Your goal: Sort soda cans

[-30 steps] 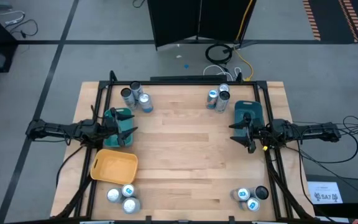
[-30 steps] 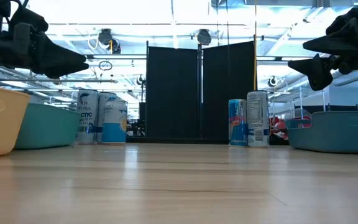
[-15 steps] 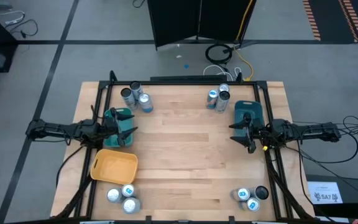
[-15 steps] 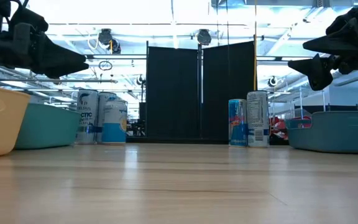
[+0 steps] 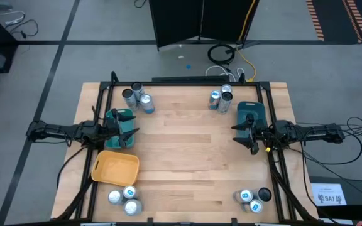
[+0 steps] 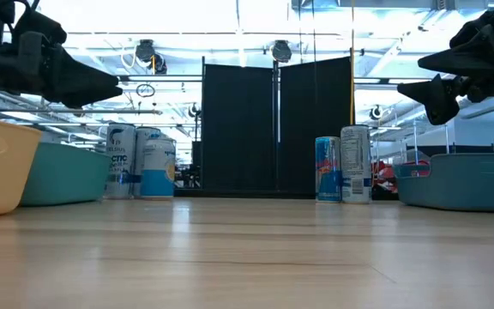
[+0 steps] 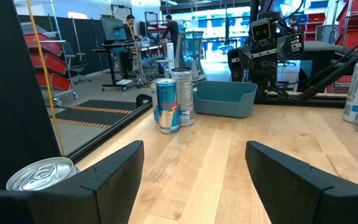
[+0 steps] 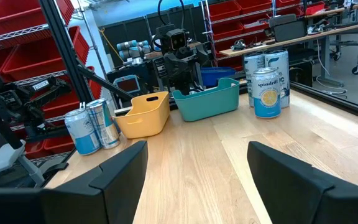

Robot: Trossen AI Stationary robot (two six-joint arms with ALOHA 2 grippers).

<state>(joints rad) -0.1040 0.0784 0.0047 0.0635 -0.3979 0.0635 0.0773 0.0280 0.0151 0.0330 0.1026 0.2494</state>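
High view only: all four clusters of soda cans at the table corners — far left (image 5: pixel 137 99), far right (image 5: pixel 220 99), near left (image 5: pixel 124 198), near right (image 5: pixel 254 199). It also shows the yellow tray (image 5: pixel 115 167) near the left edge, a teal tray (image 5: pixel 122 122) just beyond it, and a second teal tray (image 5: pixel 252 114) at the right edge.
Low view only: the two far clusters standing upright on the wooden table (image 6: pixel 247 249), labels facing the camera; the near clusters lie outside this picture.
Left wrist view: looks across the table to the far-right cans (image 7: pixel 174 99), the right-hand teal tray (image 7: pixel 224 98) and the right arm behind it.
Right wrist view: looks across to the yellow tray (image 8: pixel 143 114), the teal tray (image 8: pixel 207 101) touching it, and cans on either side.
Left gripper (image 5: pixel 123 130): above the left teal tray, fingers spread apart, nothing between them, touching nothing.
Right gripper (image 5: pixel 241 134): just inward of the right teal tray, fingers likewise spread and empty.
Cut off: one silver can top (image 7: pixel 40 174) sits at the edge of the left wrist view, partly behind a finger.
Hard to make out: can labels in the high view; people at desks far behind the table in the left wrist view.
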